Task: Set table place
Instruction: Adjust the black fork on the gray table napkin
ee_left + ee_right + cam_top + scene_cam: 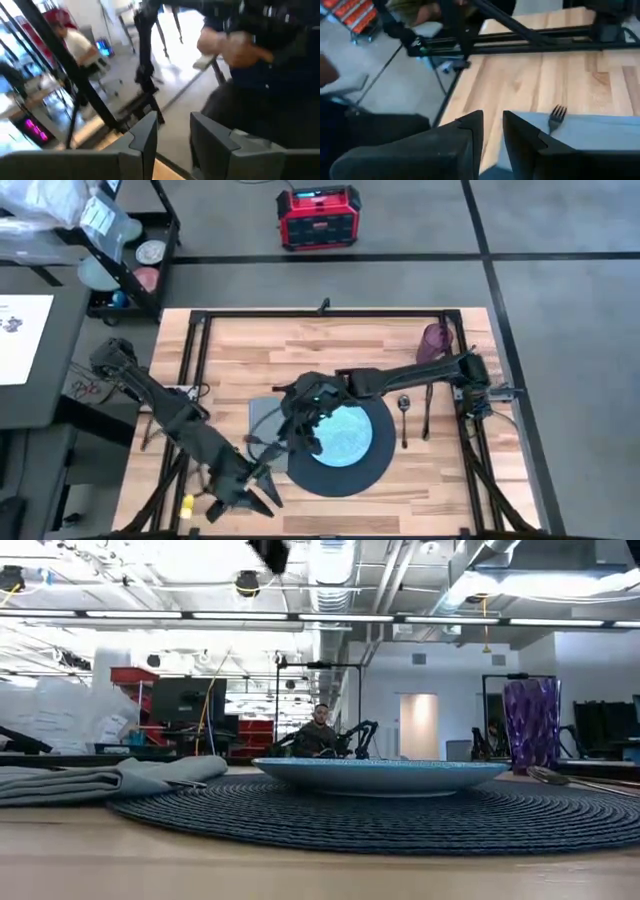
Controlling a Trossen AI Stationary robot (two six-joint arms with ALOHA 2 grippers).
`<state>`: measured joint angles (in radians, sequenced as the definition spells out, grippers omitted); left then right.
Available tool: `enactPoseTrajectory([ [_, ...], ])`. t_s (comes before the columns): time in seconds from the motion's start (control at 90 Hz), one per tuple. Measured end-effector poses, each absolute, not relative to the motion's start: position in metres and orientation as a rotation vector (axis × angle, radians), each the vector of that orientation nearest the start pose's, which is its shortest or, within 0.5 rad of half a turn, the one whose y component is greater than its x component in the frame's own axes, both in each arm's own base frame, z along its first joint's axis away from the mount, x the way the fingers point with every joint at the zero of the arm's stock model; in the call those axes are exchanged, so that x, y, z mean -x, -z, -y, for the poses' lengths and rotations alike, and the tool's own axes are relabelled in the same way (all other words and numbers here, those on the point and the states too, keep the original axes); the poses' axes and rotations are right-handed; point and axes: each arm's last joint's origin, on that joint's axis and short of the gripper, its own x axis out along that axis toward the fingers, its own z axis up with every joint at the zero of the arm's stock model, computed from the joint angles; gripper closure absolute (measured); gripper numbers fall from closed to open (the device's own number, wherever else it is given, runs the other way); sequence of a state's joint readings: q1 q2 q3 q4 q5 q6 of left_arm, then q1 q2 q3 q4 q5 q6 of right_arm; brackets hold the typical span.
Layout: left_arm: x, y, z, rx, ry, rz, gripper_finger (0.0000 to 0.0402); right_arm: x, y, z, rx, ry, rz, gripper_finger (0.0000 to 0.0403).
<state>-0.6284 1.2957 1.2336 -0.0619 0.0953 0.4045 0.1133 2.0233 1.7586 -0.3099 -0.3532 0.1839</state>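
High view: on the table [330, 345] the dark grey mat [372, 470] sits near the middle-front, with the teal plate [352, 435] on it. The grey napkin [262, 418] lies touching the mat's rim at 9 o'clock. The right gripper [300, 430] hangs over the seam between napkin and plate, so the plate is at its 3 o'clock and the napkin at its 9 o'clock. The spoon [404, 418] and knife [427, 412] lie just beside the mat at 3 o'clock, and the purple cup [435, 342] stands at 1 o'clock from the mat. The left gripper [250, 495] waits near the table's front edge, at 7 o'clock from the mat.

Low view: the plate [380, 776] rests on the mat [400, 815], the napkin [90, 780] at its 9 o'clock, the cup [532, 725] at 1 o'clock. A person sits in the room behind.

Left wrist view: the left gripper [172, 135] has a narrow gap between its fingers and holds nothing; a person stands beyond.

Right wrist view: the right gripper [492, 130] is narrowly parted and empty, with the fork [555, 117] lying on the napkin [590, 132] just beside one finger.
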Motion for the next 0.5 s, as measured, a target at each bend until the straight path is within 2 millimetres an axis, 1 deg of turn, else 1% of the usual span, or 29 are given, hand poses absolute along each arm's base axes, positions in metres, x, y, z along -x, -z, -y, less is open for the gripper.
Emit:
enactPoseTrajectory([
  [0.056,-0.231,-0.399,0.167,-0.421,0.771,0.087,0.0302,-0.469,-0.272,-0.063,-0.247,-0.399,-0.625,0.0341],
  [0.1,-0.227,-0.406,0.163,-0.419,0.816,0.141,0.0302,-0.473,-0.272,-0.061,-0.252,-0.401,-0.603,0.0341],
  [0.133,-0.223,-0.411,0.16,-0.419,0.855,0.176,0.0302,-0.471,-0.271,-0.06,-0.262,-0.401,-0.62,0.0341],
  [0.211,-0.218,-0.419,0.159,-0.41,0.936,0.258,0.0302,-0.473,-0.271,-0.055,-0.272,-0.391,-0.614,0.0341],
  [0.3,-0.216,-0.418,0.162,-0.417,0.976,0.266,0.0302,-0.474,-0.271,-0.046,-0.277,-0.368,-0.605,0.0341],
  [0.4,-0.218,-0.414,0.164,-0.432,0.983,0.247,0.0302,-0.476,-0.273,-0.035,-0.282,-0.348,-0.581,0.0341],
  [0.5,-0.218,-0.41,0.164,-0.377,0.995,0.182,0.0302,-0.471,-0.277,-0.022,-0.298,-0.319,-0.606,0.0341],
])
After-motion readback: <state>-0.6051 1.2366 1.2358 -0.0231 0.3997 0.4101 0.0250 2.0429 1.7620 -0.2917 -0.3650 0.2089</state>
